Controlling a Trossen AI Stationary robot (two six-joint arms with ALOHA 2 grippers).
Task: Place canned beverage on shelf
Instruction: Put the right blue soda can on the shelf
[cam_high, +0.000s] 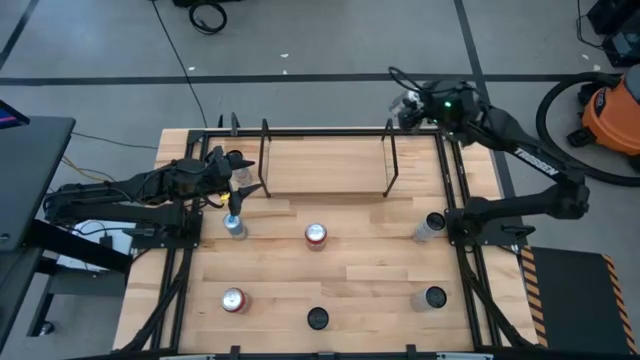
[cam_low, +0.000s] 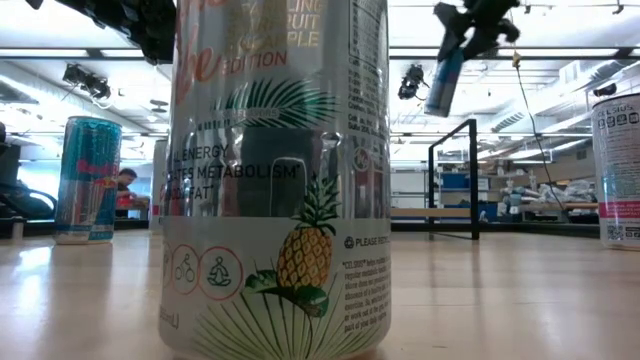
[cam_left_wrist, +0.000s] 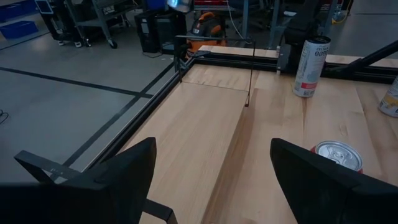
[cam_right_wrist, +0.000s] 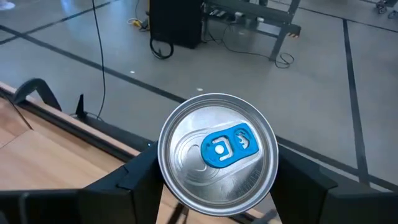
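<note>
Light butcher-block wooden table (cam_high: 350, 280) with a black frame round it, grey shop floor all around, and an orange shop vac (cam_high: 610, 110) parked off to the right.

The low black-rod shelf with the pale wood board (cam_high: 325, 165) sits at the far middle of the table and has no can on it.

The right gripper (cam_high: 408, 104) is the busy one. That arm goes from its base on the right edge out to an elbow past the table's side, then doubles back towards the far edge, so the gripper ends up by the shelf's far right corner. Its fingers are clamped on either side of a slim silver can with a blue pull tab (cam_right_wrist: 217, 152). From table height the can (cam_low: 443, 75) hangs well up in the air, tilted, above the shelf's black end frame (cam_low: 452, 180).

The left gripper (cam_high: 252, 175) reaches in from the left side, arm folded back at the elbow and gripper held well above the table, and stops just beside the shelf's left end. Its two dark fingers (cam_left_wrist: 112, 180) stand apart with nothing between them, only bare wood ahead.

Other cans are scattered on the table:
- a bluish one (cam_high: 234, 226) right below the left gripper
- a red-topped one (cam_high: 316, 235) in the middle
- another red-topped one (cam_high: 234, 300) at front left
- a white can with pineapple print (cam_low: 280, 200) right up against the low camera
</note>
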